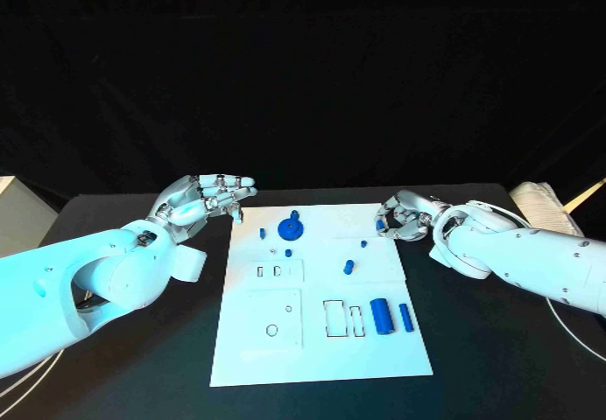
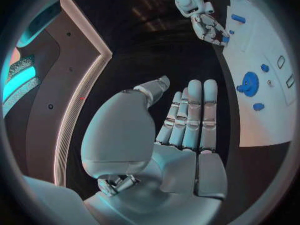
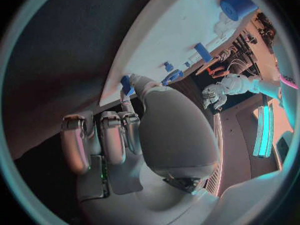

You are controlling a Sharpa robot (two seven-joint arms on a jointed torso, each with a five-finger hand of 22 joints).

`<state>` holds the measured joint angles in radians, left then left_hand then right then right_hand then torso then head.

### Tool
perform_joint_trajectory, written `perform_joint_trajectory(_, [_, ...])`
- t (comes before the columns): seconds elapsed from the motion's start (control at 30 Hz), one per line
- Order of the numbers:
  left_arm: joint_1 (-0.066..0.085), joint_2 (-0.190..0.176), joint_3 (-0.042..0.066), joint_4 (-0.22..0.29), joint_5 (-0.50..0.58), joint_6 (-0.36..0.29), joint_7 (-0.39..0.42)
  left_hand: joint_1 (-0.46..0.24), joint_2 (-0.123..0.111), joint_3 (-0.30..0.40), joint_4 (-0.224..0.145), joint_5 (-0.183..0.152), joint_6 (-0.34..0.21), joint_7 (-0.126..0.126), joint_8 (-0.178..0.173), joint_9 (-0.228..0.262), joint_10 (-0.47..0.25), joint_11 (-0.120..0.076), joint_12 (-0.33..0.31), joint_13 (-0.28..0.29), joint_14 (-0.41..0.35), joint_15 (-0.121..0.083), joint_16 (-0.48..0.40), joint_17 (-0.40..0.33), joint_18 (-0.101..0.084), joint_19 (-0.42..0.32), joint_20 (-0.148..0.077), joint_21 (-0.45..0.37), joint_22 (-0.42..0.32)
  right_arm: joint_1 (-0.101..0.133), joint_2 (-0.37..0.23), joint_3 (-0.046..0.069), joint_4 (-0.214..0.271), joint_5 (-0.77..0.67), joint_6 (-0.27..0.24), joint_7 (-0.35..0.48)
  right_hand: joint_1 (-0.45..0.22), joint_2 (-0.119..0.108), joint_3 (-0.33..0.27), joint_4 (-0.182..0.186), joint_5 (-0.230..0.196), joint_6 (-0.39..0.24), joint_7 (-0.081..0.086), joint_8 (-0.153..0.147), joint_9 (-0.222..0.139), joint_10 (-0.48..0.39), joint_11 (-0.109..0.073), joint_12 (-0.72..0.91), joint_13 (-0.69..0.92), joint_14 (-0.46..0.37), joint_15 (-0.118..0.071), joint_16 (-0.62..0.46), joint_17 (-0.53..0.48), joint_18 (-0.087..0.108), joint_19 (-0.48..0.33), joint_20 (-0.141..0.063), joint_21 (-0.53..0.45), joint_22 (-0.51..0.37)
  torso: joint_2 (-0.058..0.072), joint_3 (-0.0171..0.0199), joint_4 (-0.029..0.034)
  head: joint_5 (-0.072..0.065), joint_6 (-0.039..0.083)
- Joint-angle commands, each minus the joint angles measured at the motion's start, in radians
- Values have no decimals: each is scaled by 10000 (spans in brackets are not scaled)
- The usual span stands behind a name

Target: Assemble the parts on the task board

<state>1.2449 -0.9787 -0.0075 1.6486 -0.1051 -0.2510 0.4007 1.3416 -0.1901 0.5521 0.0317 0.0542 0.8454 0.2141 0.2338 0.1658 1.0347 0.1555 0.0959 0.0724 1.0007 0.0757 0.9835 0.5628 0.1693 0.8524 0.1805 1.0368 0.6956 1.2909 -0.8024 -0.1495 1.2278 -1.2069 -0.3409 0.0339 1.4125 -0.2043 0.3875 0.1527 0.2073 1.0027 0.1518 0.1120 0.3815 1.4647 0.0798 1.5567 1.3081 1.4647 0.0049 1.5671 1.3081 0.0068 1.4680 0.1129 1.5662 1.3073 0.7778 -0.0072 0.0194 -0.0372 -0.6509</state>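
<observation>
The white task board (image 1: 316, 350) lies in the middle of the black table. On it are a blue gear (image 1: 291, 229), a short blue peg (image 1: 348, 265), a blue cylinder (image 1: 383, 316) and a blue bar (image 1: 406, 317), with several small blue bits between them. My left hand (image 1: 202, 199) hovers off the board's far left corner, its fingers straight and close together, holding nothing. My right hand (image 1: 406, 217) is curled at the board's far right edge. It pinches a small blue part (image 1: 382, 226) between thumb and fingertip (image 3: 127, 84).
An outlined rectangular recess (image 1: 334, 318) sits beside the cylinder, and a raised white square (image 1: 274, 319) with a small oval hole lies to its left. A pale folded thing (image 1: 546, 199) rests at the table's far right corner. A thin cable (image 1: 562, 308) trails under my right arm.
</observation>
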Motion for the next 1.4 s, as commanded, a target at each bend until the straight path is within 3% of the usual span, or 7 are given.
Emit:
perform_joint_trajectory(0.03, [5, -1, 5, 33, -21, 168, 54, 2, 77, 45, 7, -42, -70, 11, -35, 16, -57, -13, 2, 15, 5, 46, 20, -9, 151, -55, -18, 52, 16, -20, 12, -1, 6, -94, 17, 49, -66, 68, 93, 6, -17, 108, -29, 90, 21, 977, -105, 50, 2542, 1061, -89, 37, 2627, -68, 1028, -96, 46, 2635, 6, 0, -4, 7, -16])
perform_joint_trajectory(0.4, [5, -24, 5, 45, -21, 161, 53, -5, 79, 44, 12, -42, -72, 13, -35, 18, -60, -11, 4, 16, 5, 48, 19, -17, 151, -63, -16, 57, 18, -28, 6, -1, 17, -171, -421, -86, -264, 207, 349, -43, -43, 665, -332, 556, 166, 1035, -376, 111, 2600, 1061, -333, 37, 2627, -68, 1028, -324, 46, 2635, -1, 3, -2, 15, -42])
perform_joint_trajectory(0.73, [6, -21, 5, 36, -21, 168, 51, -5, 79, 44, 12, -42, -72, 13, -35, 18, -60, -11, 4, 16, 5, 48, 19, -17, 151, -63, -16, 57, 18, -4, -73, 8, 279, -319, -920, -442, -280, 220, 367, -50, -51, 684, -347, 590, 178, 1018, -398, 92, 2582, 1061, -346, 37, 2627, -68, 1028, -339, 46, 2635, -17, 1, -4, 45, -33])
perform_joint_trajectory(1.07, [6, 37, 2, -155, -21, 183, 37, -5, 83, 48, 12, -42, -72, 13, -33, 21, -61, -11, 10, 17, 5, 48, 18, -29, 151, -74, -14, 65, 20, 457, -398, 36, 1473, -567, -837, -1367, -332, 304, 450, -64, -181, 640, -362, 636, 191, 950, -422, 13, 2511, 1061, -352, 37, 2627, -68, 1028, -362, 46, 2635, -122, -24, -40, 79, -60])
perform_joint_trajectory(1.4, [4, 331, -70, -492, -150, 242, -104, -59, 83, 33, 51, -41, -52, 46, -13, 37, 175, -24, 178, 80, 46, 40, 56, -49, 153, -91, -11, 103, 31, 573, -172, 38, 3245, -1238, -804, -2729, -332, 382, 557, -114, -73, 570, -354, 656, 196, 930, -422, -13, 2489, 1061, -352, 37, 2627, -68, 1028, -369, 46, 2635, -325, -79, -23, 173, -176])
